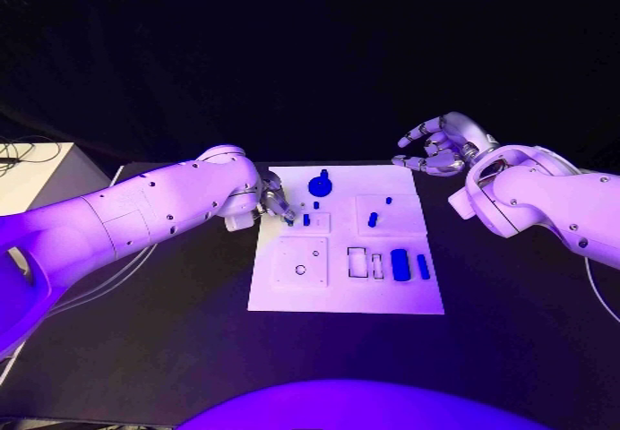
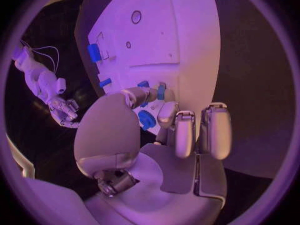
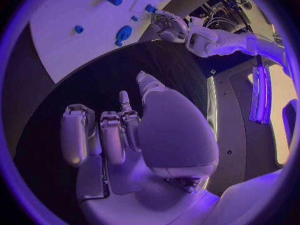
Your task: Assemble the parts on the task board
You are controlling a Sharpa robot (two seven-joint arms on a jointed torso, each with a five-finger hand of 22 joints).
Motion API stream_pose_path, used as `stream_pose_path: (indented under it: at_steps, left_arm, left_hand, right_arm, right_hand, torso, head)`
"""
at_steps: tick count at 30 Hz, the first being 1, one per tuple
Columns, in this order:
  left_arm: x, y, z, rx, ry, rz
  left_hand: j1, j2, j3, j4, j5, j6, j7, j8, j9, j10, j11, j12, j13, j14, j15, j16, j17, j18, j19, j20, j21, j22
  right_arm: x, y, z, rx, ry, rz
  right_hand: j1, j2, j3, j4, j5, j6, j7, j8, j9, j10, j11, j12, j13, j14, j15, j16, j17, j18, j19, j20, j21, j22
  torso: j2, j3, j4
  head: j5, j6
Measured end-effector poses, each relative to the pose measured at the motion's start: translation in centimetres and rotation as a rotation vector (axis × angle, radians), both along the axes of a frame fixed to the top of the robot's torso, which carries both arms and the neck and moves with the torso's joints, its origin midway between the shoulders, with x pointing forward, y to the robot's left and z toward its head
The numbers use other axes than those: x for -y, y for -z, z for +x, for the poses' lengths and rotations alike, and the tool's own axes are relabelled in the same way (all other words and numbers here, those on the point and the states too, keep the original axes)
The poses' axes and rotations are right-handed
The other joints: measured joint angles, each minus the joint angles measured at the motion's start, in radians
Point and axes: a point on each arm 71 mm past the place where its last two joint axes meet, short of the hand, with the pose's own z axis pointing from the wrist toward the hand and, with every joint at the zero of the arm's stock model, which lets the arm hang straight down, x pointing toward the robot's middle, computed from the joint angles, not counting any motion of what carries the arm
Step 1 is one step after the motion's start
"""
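Head view: the white rectangular task board (image 1: 347, 240) lies at the middle of the black table (image 1: 517, 296). The left hand (image 1: 274, 204) sits at the board's 9 o'clock edge, its fingertips closed round a small blue peg (image 1: 306, 219) standing in the upper left square field. At the board's 12 o'clock end lies a round blue disc-shaped part (image 1: 319, 186); a short blue cylinder (image 1: 372, 219) stands toward 2 o'clock, and two long blue bars (image 1: 400, 265) lie side by side toward 4 o'clock, beside empty slots. The right hand (image 1: 442, 146) hovers off the board past its 1 o'clock corner, fingers curled loosely apart, holding nothing.

Left wrist view: the left hand (image 2: 164, 130) has thumb and one finger pinching the small blue peg (image 2: 160, 91) over the board (image 2: 187, 30), with the blue disc (image 2: 146, 119) just beside it.

Right wrist view: the right hand (image 3: 134, 135) is over bare table, empty, well apart from the board (image 3: 69, 15).
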Motion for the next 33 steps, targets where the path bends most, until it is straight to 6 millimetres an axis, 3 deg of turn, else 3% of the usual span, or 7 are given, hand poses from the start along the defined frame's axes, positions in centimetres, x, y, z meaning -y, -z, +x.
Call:
stream_pose_path:
  at_steps: [33]
  left_arm:
    - [-0.2,0.06,-0.1,-0.014,-0.001,-0.005]
  left_hand:
    - [0.0,0.0,-0.003,-0.003,-0.004,0.0,0.0,-0.002,0.0,0.0,0.0,0.0,0.001,0.0,0.0,0.0,0.0,0.0,0.0,0.0,0.0,0.0]
  right_arm:
    - [-0.04,0.05,0.03,-0.003,-0.002,-0.001]
  right_hand:
    - [0.0,0.0,0.0,0.0,0.0,0.0,0.0,0.0,0.0,0.0,0.0,0.0,0.0,0.0,0.0,0.0,0.0,0.0,0.0,0.0,0.0,0.0]
  torso:
    - [0.0,0.0009,-0.0001]
  head:
    - [0.001,-0.004]
